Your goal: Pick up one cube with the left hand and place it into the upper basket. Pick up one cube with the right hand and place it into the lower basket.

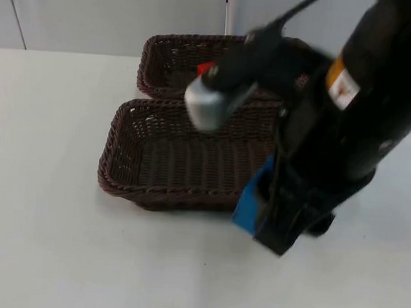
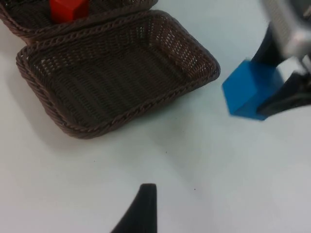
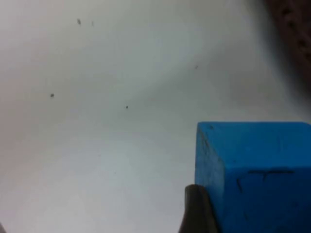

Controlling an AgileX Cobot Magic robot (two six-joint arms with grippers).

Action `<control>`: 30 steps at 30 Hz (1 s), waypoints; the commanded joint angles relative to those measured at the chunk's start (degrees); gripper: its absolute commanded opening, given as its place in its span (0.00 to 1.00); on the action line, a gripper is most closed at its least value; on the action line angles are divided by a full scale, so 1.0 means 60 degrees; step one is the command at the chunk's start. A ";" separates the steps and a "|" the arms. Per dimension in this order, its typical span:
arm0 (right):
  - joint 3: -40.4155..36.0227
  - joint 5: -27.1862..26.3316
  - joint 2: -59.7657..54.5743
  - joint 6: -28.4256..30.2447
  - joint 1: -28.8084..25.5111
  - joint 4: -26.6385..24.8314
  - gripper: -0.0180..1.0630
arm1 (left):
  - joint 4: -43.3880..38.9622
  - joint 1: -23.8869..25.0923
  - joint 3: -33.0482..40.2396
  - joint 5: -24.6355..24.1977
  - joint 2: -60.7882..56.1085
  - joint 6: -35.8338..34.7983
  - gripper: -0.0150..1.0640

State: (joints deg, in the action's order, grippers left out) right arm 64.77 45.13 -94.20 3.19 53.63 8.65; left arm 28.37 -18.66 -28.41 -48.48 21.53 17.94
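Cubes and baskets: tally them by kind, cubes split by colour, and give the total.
Red cube: 1, in the upper basket.
Blue cube: 1, in the right gripper.
Baskets: 2, upper and lower basket.
Total: 4.

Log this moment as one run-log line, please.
right gripper: shut on blue cube, beside lower brown wicker basket | red cube: in upper wicker basket | left gripper: above table

A blue cube [image 3: 255, 177] sits against a black fingertip [image 3: 197, 211] above the white table [image 3: 97, 121].
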 commanded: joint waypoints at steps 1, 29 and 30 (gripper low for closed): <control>0.0053 0.0131 0.0705 -0.0134 0.0053 0.0011 0.02 | -0.0080 -0.0058 0.0050 0.0062 -0.0051 0.0037 0.87; 0.0053 0.0053 0.1277 -0.0196 0.0053 0.0030 0.02 | -0.0061 -0.0058 0.0050 0.0062 -0.0051 0.0037 0.87; 0.0053 0.0034 0.1277 -0.0196 0.0053 0.0030 0.02 | -0.0061 -0.0058 0.0050 0.0062 -0.0051 0.0037 0.87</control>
State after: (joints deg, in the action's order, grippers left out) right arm 64.77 45.89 -87.03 2.27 53.63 8.65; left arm 28.25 -18.66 -28.41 -48.48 21.53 18.03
